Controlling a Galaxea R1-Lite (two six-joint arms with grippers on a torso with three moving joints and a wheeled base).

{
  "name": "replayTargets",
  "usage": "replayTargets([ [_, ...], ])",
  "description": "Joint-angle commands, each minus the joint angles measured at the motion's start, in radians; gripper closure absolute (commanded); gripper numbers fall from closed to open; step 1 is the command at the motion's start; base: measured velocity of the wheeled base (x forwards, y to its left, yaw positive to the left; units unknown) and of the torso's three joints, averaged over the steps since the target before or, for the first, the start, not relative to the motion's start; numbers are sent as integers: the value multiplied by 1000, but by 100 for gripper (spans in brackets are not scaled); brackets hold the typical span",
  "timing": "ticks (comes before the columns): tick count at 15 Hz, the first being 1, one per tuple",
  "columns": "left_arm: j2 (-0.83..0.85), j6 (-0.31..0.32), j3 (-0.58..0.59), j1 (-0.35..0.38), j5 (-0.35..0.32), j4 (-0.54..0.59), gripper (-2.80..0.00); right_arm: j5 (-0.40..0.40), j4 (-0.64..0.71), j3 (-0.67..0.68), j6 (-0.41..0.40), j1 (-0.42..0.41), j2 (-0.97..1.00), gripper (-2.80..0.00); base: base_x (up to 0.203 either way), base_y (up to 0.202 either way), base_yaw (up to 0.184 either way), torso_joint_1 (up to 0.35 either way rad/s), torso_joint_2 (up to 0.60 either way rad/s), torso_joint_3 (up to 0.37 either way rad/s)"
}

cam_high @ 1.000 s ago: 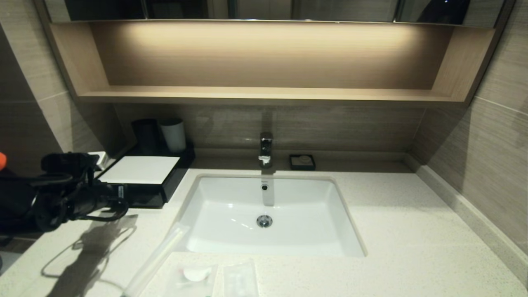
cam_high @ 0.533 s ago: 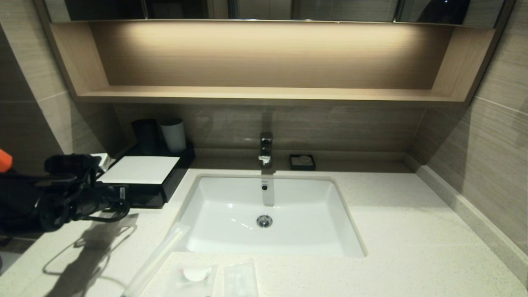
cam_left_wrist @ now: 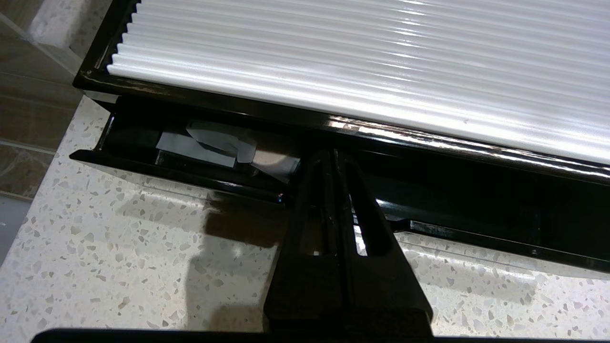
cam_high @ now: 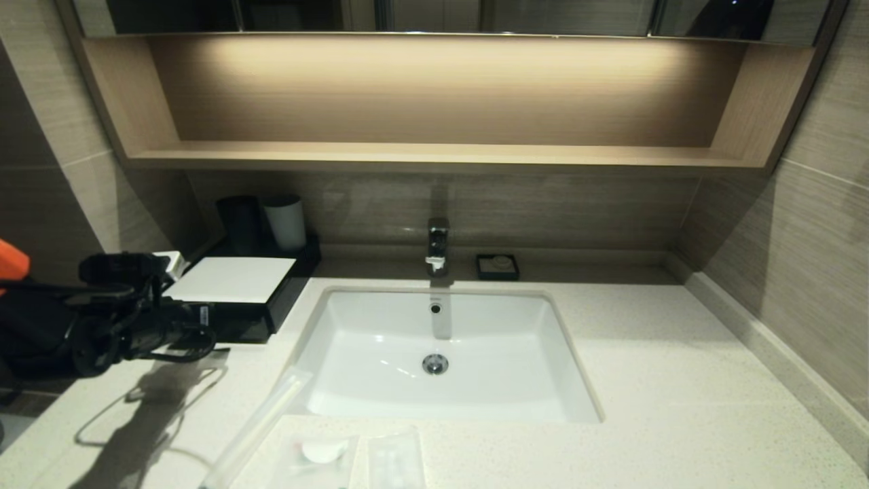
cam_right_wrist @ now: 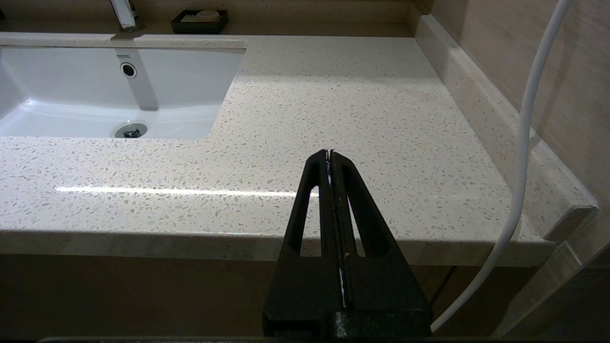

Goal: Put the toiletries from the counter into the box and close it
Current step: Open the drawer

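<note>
Clearly the coming move turns on the left gripper [cam_left_wrist: 332,155] and the box [cam_high: 268,309]: its fingers are pressed together, empty, with their tips at the drawer front [cam_left_wrist: 181,174], which stands slightly out from under the ribbed white panel [cam_high: 231,279]. The drawer's long axis runs across the gripper's line of reach, so it looks as if the tips are poised to hook or drag the front outward; whether they touch it I cannot tell. Some grey packets [cam_left_wrist: 224,147] already lie in the gap.

Behind the box stand a black cup [cam_high: 239,221] and a white cup [cam_high: 286,221], clear of the drawer's path. Moving right along the counter [cam_high: 679,380], the toiletries lie at the near edge, well apart from the box: the long thin packet [cam_high: 261,421] slanting beside the sink [cam_high: 380,394], then the packet with the white disc [cam_high: 320,454], then the small rectangular packet [cam_high: 396,460]. Nothing stands between them and the drawer.

Farther right, the faucet [cam_high: 437,244] and the small black dish [cam_high: 497,266] sit at the back. The right gripper [cam_right_wrist: 330,155], closed and empty, hangs parked off the counter's front edge.
</note>
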Motion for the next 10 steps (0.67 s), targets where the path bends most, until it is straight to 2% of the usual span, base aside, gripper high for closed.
replayTargets([
  [1, 12, 0, -9, 1, 0, -3, 0, 0, 0, 2, -1, 0, 0, 0, 0, 0, 0, 0, 0, 0],
  [10, 30, 1, -28, -2, 0, 8, 0, 0, 0, 2, -1, 0, 0, 0, 0, 0, 0, 0, 0, 0],
])
